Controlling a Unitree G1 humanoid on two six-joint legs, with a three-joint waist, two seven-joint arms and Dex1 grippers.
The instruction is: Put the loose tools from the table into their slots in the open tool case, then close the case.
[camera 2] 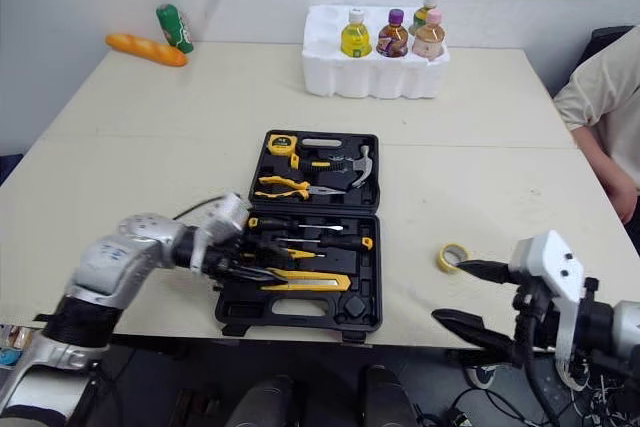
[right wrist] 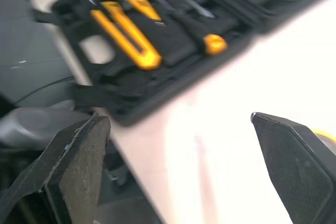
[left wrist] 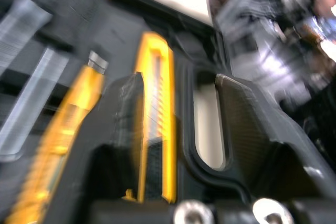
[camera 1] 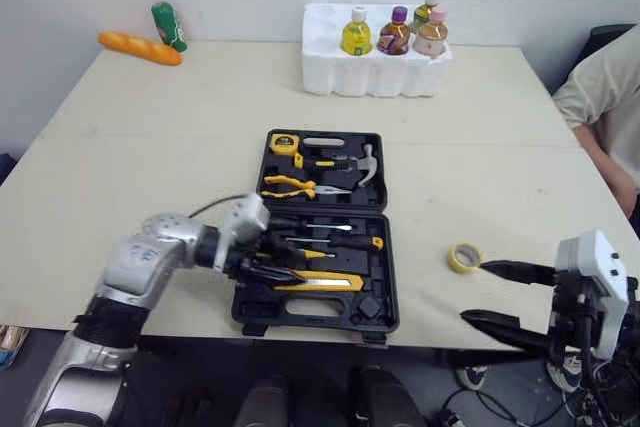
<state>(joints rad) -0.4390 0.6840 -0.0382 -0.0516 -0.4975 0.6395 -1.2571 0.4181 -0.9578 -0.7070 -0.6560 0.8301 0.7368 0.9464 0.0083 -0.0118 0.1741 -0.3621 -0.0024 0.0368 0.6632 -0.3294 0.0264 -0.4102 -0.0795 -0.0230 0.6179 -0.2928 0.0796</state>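
Note:
The black tool case (camera 1: 389, 269) lies open in the middle of the table. Its far half holds a tape measure (camera 1: 284, 143), a hammer (camera 1: 365, 162) and pliers (camera 1: 290, 187). Screwdrivers (camera 1: 335, 242) and a yellow utility knife (camera 1: 322, 282) lie in the near half. My left gripper (camera 1: 278, 269) hovers open over the near half, with its fingers (left wrist: 126, 124) straddling the knife (left wrist: 157, 93). A yellow tape roll (camera 1: 464, 257) lies loose on the table right of the case. My right gripper (camera 1: 503, 298) stands open just beside the roll, at the table's front edge.
A white foam tray (camera 1: 372, 75) with several bottles stands at the back. A bread loaf (camera 1: 140, 47) and a green bottle (camera 1: 168, 25) lie at the back left. A person's arm (camera 1: 605, 112) rests at the table's right edge.

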